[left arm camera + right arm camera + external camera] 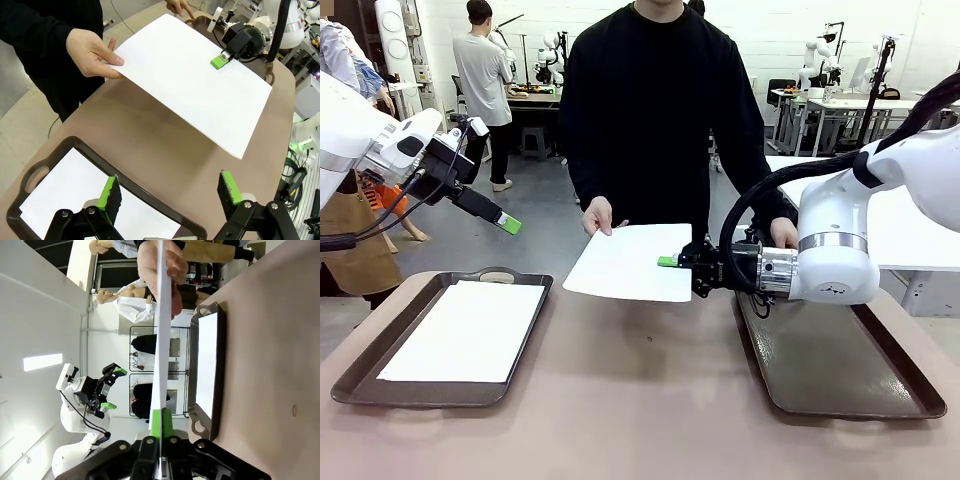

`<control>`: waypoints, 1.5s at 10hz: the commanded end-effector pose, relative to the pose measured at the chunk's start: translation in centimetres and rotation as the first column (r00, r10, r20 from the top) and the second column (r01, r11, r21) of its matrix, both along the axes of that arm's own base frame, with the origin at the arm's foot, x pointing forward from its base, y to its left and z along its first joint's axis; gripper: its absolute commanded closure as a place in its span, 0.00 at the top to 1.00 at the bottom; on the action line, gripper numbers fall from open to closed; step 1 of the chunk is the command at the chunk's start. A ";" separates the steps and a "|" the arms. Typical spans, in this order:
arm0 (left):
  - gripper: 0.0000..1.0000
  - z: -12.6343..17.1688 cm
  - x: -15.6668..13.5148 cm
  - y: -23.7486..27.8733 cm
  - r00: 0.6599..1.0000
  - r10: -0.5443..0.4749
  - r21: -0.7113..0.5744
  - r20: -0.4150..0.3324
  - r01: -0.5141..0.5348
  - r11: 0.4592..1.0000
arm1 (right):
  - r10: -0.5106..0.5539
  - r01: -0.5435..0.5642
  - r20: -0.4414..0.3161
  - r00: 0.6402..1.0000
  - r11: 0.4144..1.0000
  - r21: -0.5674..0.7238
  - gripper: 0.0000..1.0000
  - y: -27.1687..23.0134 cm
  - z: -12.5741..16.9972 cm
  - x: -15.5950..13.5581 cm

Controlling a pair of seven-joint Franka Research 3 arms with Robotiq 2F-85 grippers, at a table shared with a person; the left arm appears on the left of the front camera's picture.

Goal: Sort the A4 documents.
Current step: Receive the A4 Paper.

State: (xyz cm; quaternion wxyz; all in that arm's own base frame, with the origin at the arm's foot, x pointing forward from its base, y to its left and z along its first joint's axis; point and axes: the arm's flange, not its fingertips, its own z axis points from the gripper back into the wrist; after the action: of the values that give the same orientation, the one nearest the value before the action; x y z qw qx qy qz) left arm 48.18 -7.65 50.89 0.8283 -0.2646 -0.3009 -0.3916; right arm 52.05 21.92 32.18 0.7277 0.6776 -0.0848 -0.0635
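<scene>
Two white A4 sheets show in the front view: one sheet point(632, 262) is held in the air at the centre of the frame, and a second sheet point(465, 330) lies flat in the left tray point(350, 375) at lower left. The raised sheet is pinched along its right edge by the right gripper point(668, 262), whose green pads are closed together on the paper; in the right wrist view the same gripper point(161, 422) has its pads pressed flat on the sheet's edge at bottom centre, the sheet point(161, 340) running up the frame as a thin white line. The person's hand point(598, 215) grips the sheet's far left corner, and another hand point(783, 232) shows just behind the right arm. Below that arm, at lower right, sits the right tray point(840, 380), its dark floor bare. The left gripper point(508, 223) hangs in the air at upper left, above the left tray; in the left wrist view its fingers point(111, 195) stand wide apart with nothing between them, over the tray's near corner, on the brown table point(640, 420).
</scene>
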 end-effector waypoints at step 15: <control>1.00 -0.1 -0.1 0.0 1.000 -0.010 -0.019 0.017 0.010 1.000 | 0.006 -0.006 0.003 1.000 1.000 -0.010 0.00 -0.2 0.0 0.3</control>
State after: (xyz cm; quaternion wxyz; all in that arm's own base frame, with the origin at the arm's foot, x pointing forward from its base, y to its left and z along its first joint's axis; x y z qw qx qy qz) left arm 48.18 -7.65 50.89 0.8283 -0.2646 -0.3009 -0.3916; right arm 52.42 21.69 32.22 0.7342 0.6720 -0.0820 -0.0521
